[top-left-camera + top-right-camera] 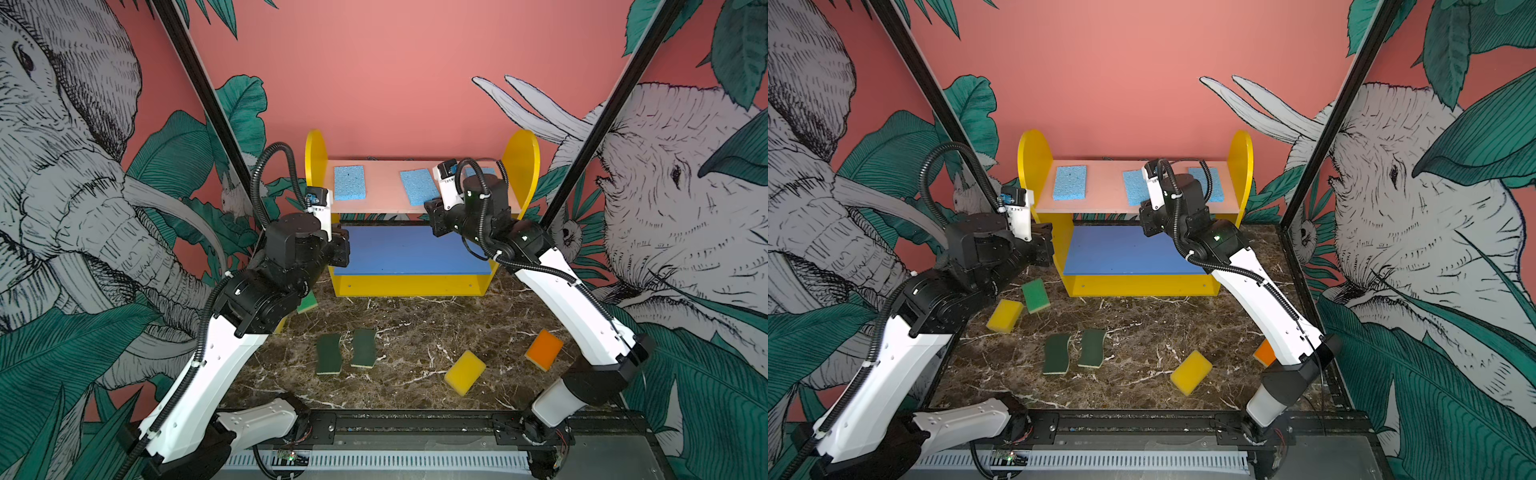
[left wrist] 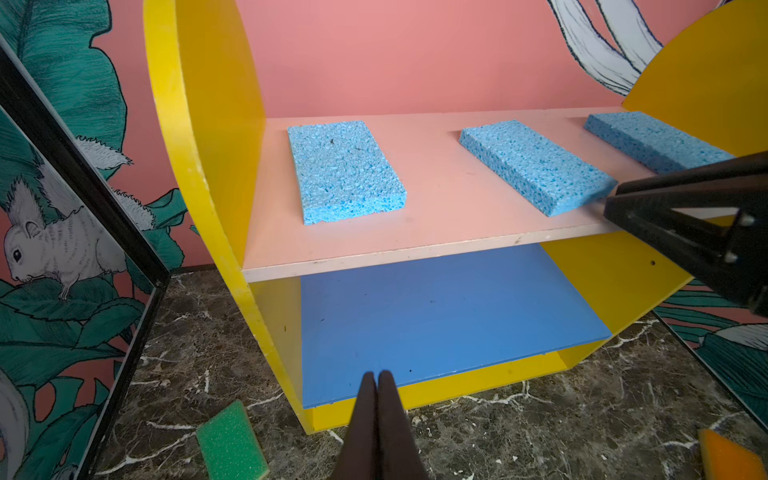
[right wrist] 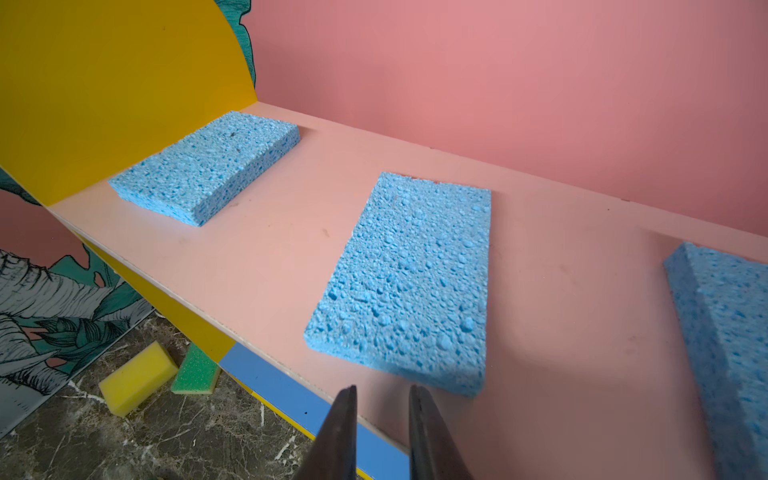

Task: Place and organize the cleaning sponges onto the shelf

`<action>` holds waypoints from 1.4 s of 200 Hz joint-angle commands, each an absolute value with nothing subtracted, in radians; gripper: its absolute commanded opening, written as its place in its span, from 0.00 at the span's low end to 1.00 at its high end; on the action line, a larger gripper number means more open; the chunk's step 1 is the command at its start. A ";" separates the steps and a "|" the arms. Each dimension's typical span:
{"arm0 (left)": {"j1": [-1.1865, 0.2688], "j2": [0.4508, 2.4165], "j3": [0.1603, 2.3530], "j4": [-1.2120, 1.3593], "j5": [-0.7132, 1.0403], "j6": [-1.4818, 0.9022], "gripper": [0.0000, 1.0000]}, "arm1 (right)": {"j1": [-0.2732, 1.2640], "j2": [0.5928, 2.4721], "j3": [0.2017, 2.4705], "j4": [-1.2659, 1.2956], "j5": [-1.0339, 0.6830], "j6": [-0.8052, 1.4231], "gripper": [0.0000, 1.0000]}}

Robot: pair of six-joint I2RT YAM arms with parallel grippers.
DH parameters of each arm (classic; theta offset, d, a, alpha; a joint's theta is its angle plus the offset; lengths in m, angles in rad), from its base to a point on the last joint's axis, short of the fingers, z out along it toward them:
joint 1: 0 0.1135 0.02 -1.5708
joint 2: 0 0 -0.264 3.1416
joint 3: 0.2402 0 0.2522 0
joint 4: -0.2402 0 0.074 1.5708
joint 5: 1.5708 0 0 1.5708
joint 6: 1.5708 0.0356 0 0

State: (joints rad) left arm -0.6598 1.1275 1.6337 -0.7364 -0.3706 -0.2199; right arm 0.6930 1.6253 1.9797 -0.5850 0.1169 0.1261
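Three light-blue sponges (image 3: 403,282) lie flat and apart along the shelf's (image 1: 316,158) pink top board (image 3: 270,257), and the middle one sits just ahead of the right pincer (image 3: 383,390), whose jaws stand slightly parted with nothing between them! Left pincer (image 2: 377,376), clenched tight and empty, points at the front edge of the blue middle board (image 2: 436,311). Down on the marble tabletop (image 1: 415,324), below and back from both pincers, lie the bright green sponge (image 1: 1036,295), two yellow sponges (image 1: 1005,316), two wavy dark-green sponges (image 1: 329,353) and the orange sponge (image 1: 544,350).
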 commanded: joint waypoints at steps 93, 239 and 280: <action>-0.650 1.125 1.645 -0.752 -0.365 -0.222 0.00 | 0.698 1.683 2.074 -0.555 0.107 0.137 0.25; -0.640 1.141 1.616 -0.719 -0.341 -0.229 0.00 | 0.701 1.742 2.117 -0.548 0.067 0.154 0.26; -0.635 1.139 1.612 -0.719 -0.337 -0.234 0.00 | 0.708 1.767 2.142 -0.552 0.052 0.160 0.26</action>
State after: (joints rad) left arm -0.6430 1.1469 1.6257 -0.7319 -0.3447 -0.2207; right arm 0.6975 1.7500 2.1090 -0.5800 0.0723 0.1501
